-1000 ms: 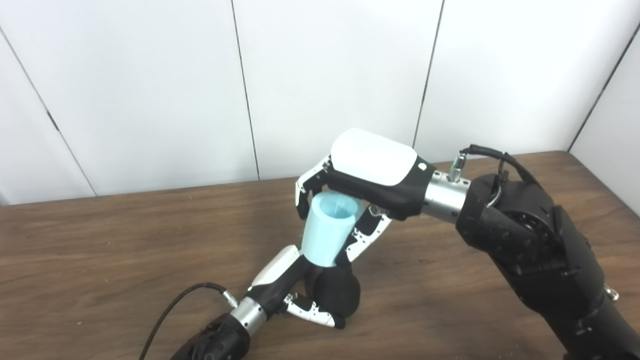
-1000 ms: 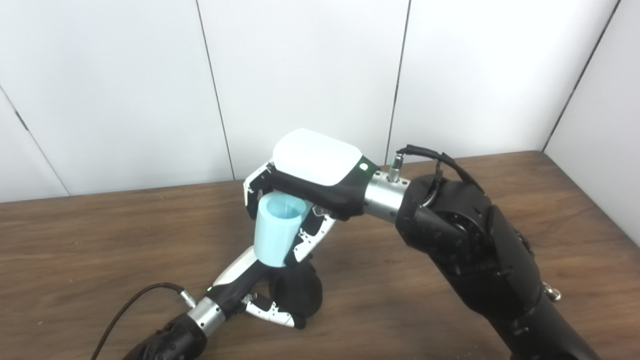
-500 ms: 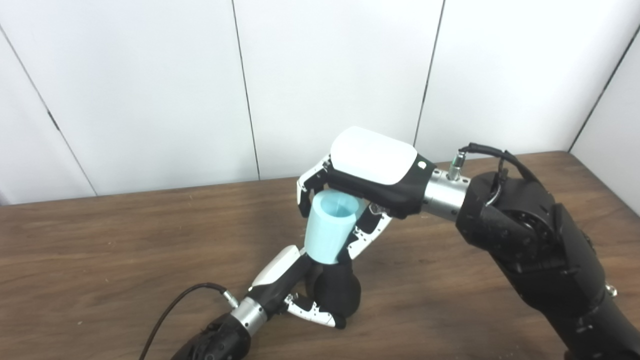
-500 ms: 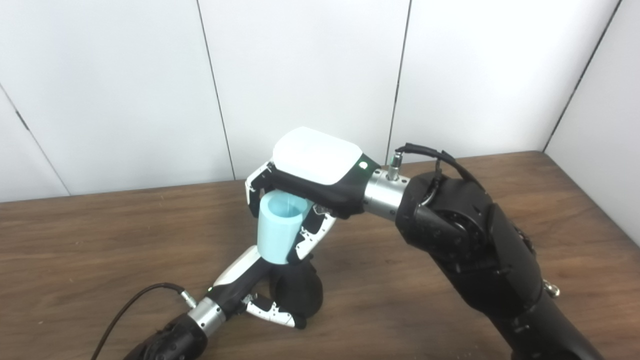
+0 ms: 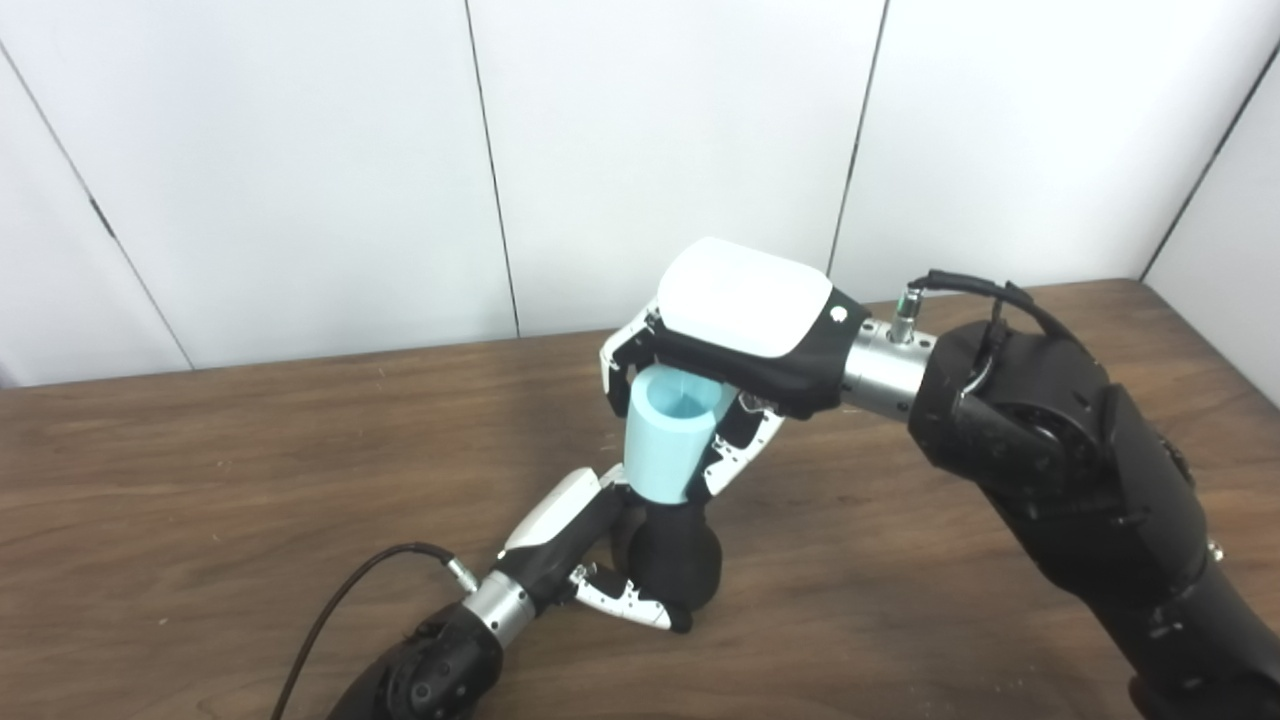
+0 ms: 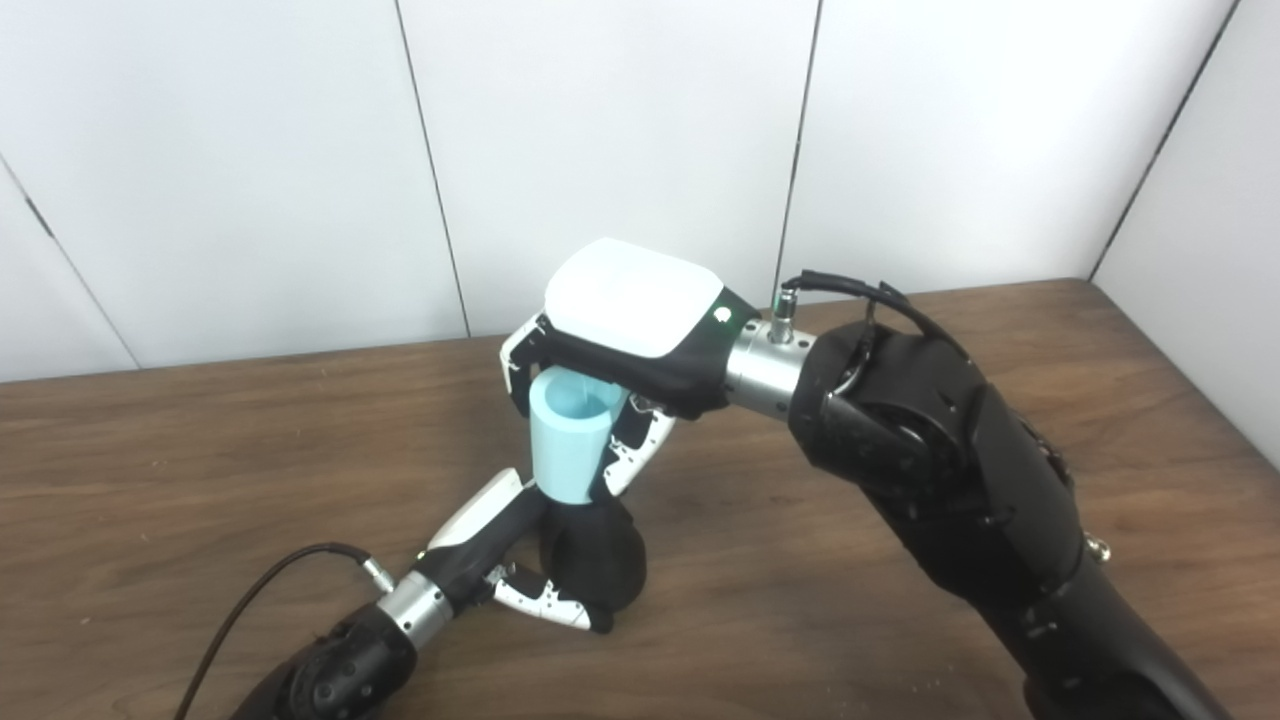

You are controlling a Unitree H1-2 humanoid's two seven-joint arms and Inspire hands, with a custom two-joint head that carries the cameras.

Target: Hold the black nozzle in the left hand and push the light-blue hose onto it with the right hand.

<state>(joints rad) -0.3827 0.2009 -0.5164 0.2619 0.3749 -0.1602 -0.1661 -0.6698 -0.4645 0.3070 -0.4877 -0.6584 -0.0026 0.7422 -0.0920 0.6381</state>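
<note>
The light-blue hose (image 5: 668, 440) is a short, thick tube standing nearly upright, its long axis vertical with a slight lean, the open mouth at the top facing up toward the cameras and the lower end seated on the black nozzle (image 5: 678, 565). The nozzle is a rounded black body directly beneath the hose, held just above the table (image 5: 200, 520). The right hand (image 5: 735, 345) comes in from the right with its white back turned upward, fingers wrapped round the upper part of the hose and clamped on it. The left hand (image 5: 590, 560) reaches up from the lower left, fingers and thumb closed round the nozzle's lower body. The two hands sit one above the other near the table's middle. The table is dark brown wood grain. Behind it stands a wall of white panels (image 5: 300, 170) split by thin dark vertical seams
</note>
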